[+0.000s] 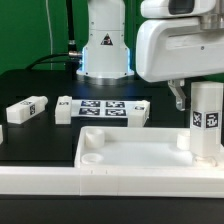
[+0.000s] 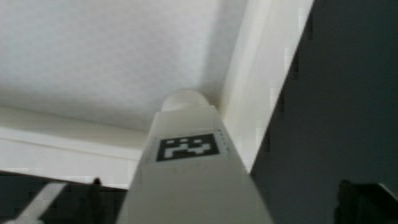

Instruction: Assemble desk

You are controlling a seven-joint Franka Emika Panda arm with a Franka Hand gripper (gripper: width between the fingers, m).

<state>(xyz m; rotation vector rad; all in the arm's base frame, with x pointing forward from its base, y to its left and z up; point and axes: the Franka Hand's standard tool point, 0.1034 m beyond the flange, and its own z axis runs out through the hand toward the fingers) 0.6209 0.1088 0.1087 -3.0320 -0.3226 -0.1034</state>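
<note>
The white tray-like tabletop [image 1: 120, 168] lies at the front of the table, hollow side up. One white tagged leg [image 1: 207, 120] stands upright in its corner at the exterior view's right. My gripper [image 1: 196, 100] is lowered around the top of that leg, jaws open. In the wrist view the leg [image 2: 187, 160] runs up between my dark fingertips [image 2: 71, 202], with a gap on each side, and meets the tabletop's rim [image 2: 267, 60]. My gripper [image 2: 214, 208] holds nothing. Two more legs [image 1: 27, 108] [image 1: 64, 108] lie on the black table at the exterior view's left.
The marker board [image 1: 110, 108] lies behind the tabletop in the middle. The arm's white base [image 1: 105, 50] stands at the back. A long white rail [image 1: 100, 205] borders the table's front edge. A green wall closes the back.
</note>
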